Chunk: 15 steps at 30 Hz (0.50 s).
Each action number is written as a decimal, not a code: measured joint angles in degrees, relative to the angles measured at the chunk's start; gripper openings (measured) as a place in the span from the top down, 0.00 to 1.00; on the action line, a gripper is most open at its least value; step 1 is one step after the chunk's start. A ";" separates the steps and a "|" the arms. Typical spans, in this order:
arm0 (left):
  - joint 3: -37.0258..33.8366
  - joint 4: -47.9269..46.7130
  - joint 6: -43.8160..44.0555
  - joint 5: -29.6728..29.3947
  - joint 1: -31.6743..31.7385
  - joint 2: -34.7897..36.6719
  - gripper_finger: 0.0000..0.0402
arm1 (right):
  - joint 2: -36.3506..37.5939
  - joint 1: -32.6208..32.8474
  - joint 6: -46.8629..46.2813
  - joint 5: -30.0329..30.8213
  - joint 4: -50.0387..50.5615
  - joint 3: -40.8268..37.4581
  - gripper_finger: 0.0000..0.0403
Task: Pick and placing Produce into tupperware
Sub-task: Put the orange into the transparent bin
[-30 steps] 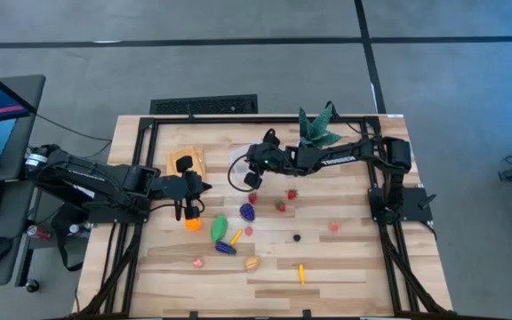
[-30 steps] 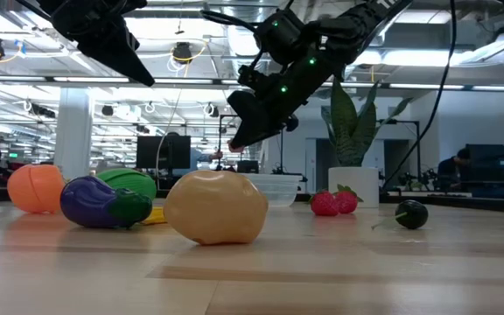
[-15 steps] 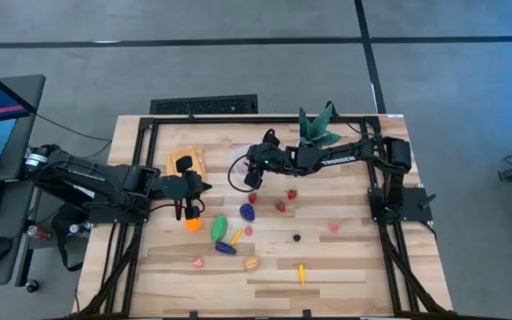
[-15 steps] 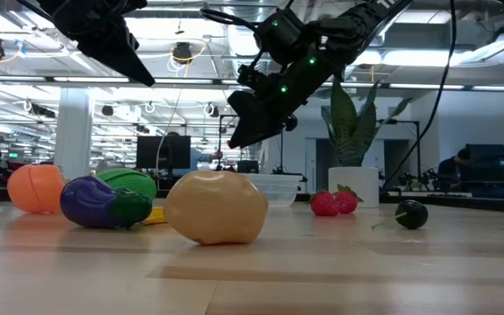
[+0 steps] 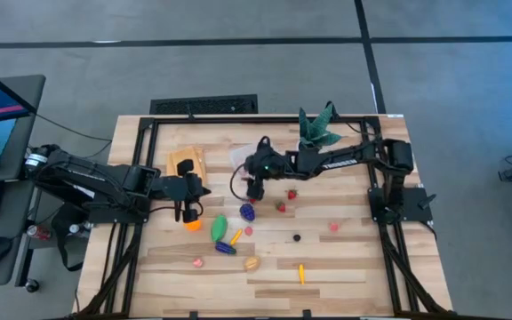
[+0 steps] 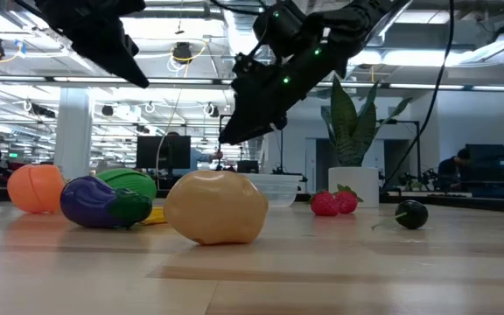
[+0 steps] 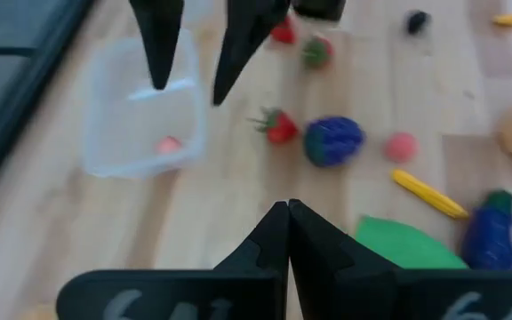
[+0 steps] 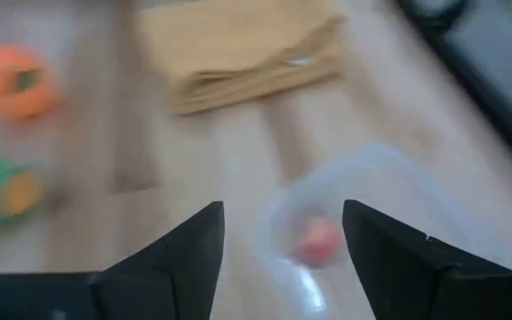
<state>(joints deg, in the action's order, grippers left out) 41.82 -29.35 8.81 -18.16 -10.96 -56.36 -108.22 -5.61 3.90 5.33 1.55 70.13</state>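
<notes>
The right gripper [image 8: 278, 240], jaws apart, partly hides the tupperware [image 8: 372, 191]; a blurred pink piece [image 8: 316, 240] lies inside; left gripper [image 7: 288, 233] closed.

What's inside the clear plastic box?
One small pink-red toy piece lies on the floor of the clear tub; its kind is too blurred to tell. The right hand hovers open above it, hiding nothing inside.
</notes>
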 joint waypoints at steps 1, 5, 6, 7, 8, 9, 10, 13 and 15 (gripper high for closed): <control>0.00 -0.45 0.01 1.49 0.00 0.00 1.00 | 0.40 0.69 0.70 -0.96 1.62 -0.03 0.45; 0.00 -1.09 0.04 5.61 -0.04 0.00 1.00 | 1.59 3.76 2.16 -2.83 5.57 0.00 0.46; 0.00 -1.23 0.04 6.12 -0.04 0.00 1.00 | 2.22 4.51 2.18 -3.56 7.22 -0.15 0.46; 0.00 -1.50 0.04 6.45 -0.04 0.00 1.00 | 2.54 5.30 2.16 -4.03 7.22 -0.06 0.46; 0.00 -1.80 0.10 6.80 -0.04 -0.01 1.00 | 2.90 6.16 2.16 -4.20 7.24 0.15 0.46; 0.00 -2.18 0.48 7.28 -0.04 -0.02 1.00 | 3.77 6.98 2.14 -4.21 8.95 0.09 0.46; 0.00 -2.67 1.34 7.70 -0.04 -0.02 1.00 | 4.71 7.90 2.02 -4.25 10.77 -0.09 0.46; 0.00 -5.88 4.96 9.71 -0.08 -0.02 1.00 | 7.16 10.83 1.66 -4.44 13.98 0.09 0.45; 0.00 -8.43 7.70 12.20 -0.38 -0.02 1.00 | 9.39 12.96 1.70 -4.47 17.23 -0.02 0.46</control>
<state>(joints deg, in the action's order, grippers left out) 41.82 -37.78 16.50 -5.96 -11.34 -56.38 -98.83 7.35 5.61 0.86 18.78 70.11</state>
